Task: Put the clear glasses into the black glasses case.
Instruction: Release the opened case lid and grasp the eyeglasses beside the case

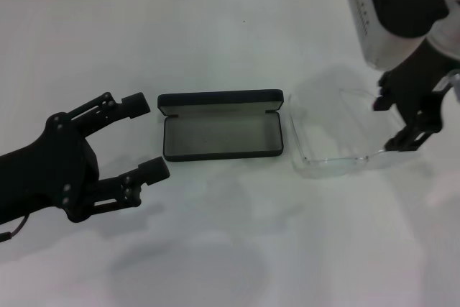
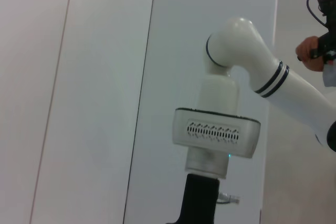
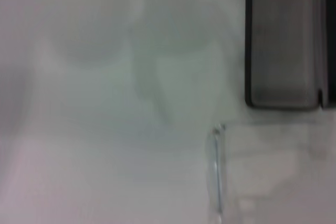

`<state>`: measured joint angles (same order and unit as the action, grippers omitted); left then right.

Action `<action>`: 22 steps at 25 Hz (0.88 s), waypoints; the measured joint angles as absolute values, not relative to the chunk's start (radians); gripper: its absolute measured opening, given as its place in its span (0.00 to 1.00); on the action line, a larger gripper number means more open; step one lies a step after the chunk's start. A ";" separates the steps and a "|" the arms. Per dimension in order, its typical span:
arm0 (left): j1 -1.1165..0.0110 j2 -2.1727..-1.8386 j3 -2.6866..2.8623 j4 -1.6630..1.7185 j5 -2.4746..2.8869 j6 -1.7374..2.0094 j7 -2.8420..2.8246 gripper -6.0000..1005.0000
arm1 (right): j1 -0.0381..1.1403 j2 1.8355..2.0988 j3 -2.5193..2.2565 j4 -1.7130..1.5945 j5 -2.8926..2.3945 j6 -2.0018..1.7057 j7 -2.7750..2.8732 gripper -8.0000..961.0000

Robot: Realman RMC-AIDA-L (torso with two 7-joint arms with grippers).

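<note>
While the clear glasses (image 1: 332,138) lie unfolded on the white table (image 1: 215,34), just to the right of the black glasses case (image 1: 221,133), my right gripper (image 1: 399,121) hangs over their far right end. Fingers spread a little; nothing held yet. I judge the grasp is next, at the front corner nearest me.

Case sits open, lid (image 1: 220,101) tipped back, grey lining up, so the tray is ready to take them from above. In the right wrist view the case's end (image 3: 286,40) and one thin arm of the glasses (image 3: 217,171) are near each other but apart.

Left gripper (image 1: 138,136) hangs high at the case's left end, fingers wide, empty, probably placed to steady it.

Room: bare table behind and in front. The short move leftward looks open; the case's right wall is the only edge to clear.
</note>
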<state>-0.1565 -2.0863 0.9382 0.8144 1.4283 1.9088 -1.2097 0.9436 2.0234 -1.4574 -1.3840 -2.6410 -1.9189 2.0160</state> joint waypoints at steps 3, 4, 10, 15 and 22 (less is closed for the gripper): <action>-0.158 -2.086 0.937 0.814 1.428 1.909 -1.209 0.88 | 0.907 2.026 -1.483 -1.379 -2.588 -1.857 1.985 0.62; -0.159 -2.086 0.936 0.814 1.428 1.909 -1.209 0.88 | 0.903 2.026 -1.489 -1.378 -2.584 -1.851 1.981 0.63; -0.164 -2.086 0.936 0.813 1.428 1.903 -1.209 0.87 | 0.886 2.027 -1.574 -1.304 -2.581 -1.794 1.939 0.64; -0.169 -2.086 0.940 0.812 1.433 1.903 -1.209 0.87 | 0.889 2.026 -1.605 -1.250 -2.588 -1.732 1.938 0.64; -0.202 -2.082 0.938 0.829 1.566 1.902 -1.218 0.87 | 0.890 2.026 -1.623 -1.202 -2.589 -1.681 1.925 0.63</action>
